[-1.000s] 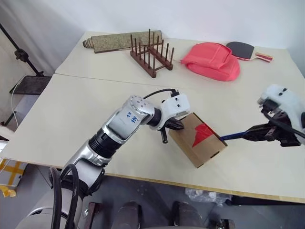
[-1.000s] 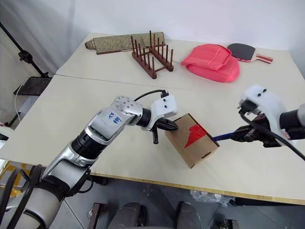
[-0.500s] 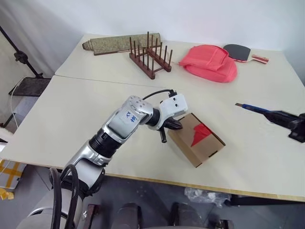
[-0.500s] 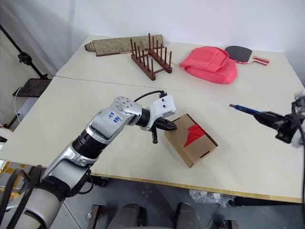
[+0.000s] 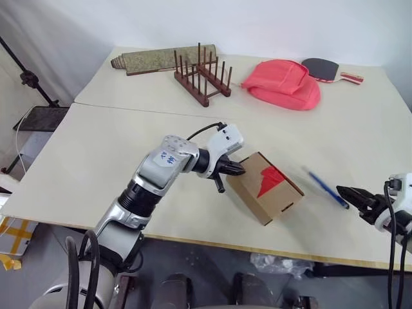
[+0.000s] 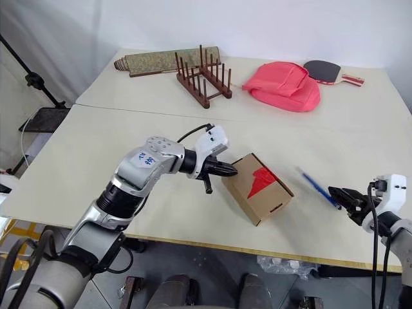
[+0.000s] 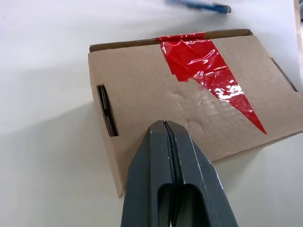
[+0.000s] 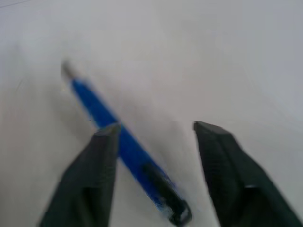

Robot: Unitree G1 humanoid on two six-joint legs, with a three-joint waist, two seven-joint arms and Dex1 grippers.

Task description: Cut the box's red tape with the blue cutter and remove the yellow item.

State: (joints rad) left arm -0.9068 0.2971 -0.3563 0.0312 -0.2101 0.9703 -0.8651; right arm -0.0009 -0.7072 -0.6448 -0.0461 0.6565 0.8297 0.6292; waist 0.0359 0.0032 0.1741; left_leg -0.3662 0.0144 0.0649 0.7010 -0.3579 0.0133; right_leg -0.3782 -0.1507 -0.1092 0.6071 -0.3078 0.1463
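The left gripper [image 5: 239, 170], a little right of centre in the head views, has its two black fingers pressed flat together with nothing between them. Its tip sits at the left end of the box [image 5: 266, 196]; whether it actually touches the cardboard I cannot tell. The left wrist view shows the closed fingers [image 7: 173, 163] over the box's near top edge, beside a slot cut-out in the side wall.

The box lies slantwise on the table [image 5: 116, 151], just right of centre in the frame, flaps shut. The red tape [image 5: 270, 180] runs as a ragged wedge across its top, broad at the far edge and tapering to a point toward the near one.

The right gripper [image 5: 351, 196] is low at the right edge of the frame, jaws spread apart and holding nothing. The blue cutter [image 5: 327, 189] lies loose on the table between it and the box, just ahead of the fingertips. In the right wrist view the cutter runs diagonally under the gap, passing close by one finger [image 8: 94, 170], and is blurred.

Along the top of the frame sit a rolled mat [image 5: 164, 58], a wooden peg rack [image 5: 203, 80], a pink-red bag [image 5: 283, 84] and a table-tennis paddle [image 5: 328, 69].
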